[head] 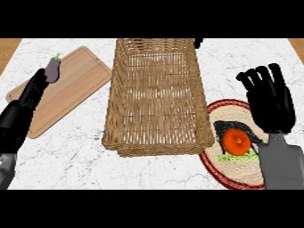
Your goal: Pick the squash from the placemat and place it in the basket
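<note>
Right hand [269, 104] hovers flat with fingers straight, holding nothing, but it's not lined up for a grab. The squash [236, 140] sits just under its wrist side on the placemat [215, 165], with the basket [155, 95] to its left.

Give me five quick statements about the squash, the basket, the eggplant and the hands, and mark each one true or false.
1. The squash lies on the placemat. True.
2. The basket already holds the squash. False: nothing shows inside the basket, and the squash is on the placemat to its right.
3. The eggplant sits on the cutting board. True.
4. The right hand is curled round the squash. False: its fingers are straight, and it is above the placemat beside the squash.
5. The left hand is inside the basket. False: it is over the cutting board's left edge.
</note>
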Robot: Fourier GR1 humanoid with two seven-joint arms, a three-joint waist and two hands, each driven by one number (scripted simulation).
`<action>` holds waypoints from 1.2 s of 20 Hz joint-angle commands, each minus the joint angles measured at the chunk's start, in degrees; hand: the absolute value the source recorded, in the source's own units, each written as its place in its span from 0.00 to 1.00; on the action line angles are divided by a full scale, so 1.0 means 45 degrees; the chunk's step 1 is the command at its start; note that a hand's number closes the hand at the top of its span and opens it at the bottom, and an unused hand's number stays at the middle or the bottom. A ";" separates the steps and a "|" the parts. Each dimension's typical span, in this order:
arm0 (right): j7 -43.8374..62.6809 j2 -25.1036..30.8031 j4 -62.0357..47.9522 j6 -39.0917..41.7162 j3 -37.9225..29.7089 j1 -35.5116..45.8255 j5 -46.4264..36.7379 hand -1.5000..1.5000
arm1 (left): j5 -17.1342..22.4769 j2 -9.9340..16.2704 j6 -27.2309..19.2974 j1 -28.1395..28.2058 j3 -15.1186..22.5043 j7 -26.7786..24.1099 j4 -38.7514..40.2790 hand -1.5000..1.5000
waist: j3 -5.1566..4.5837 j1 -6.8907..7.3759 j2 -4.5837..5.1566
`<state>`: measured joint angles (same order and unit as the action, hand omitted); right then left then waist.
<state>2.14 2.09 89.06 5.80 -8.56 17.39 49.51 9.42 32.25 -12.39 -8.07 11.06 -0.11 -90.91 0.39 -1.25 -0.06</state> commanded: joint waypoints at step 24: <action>0.2417 1.2299 -0.3129 1.0363 0.0011 -0.0313 -0.3956 0.00 | -0.0653 -0.0704 0.0745 -0.1199 -0.0080 -0.1111 0.1532 0.50 | -0.0068 0.0425 0.0157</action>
<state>17.63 55.33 81.93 41.51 -9.21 14.80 34.20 7.53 30.71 -9.47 -11.75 10.30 -3.40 -87.28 0.06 0.57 0.49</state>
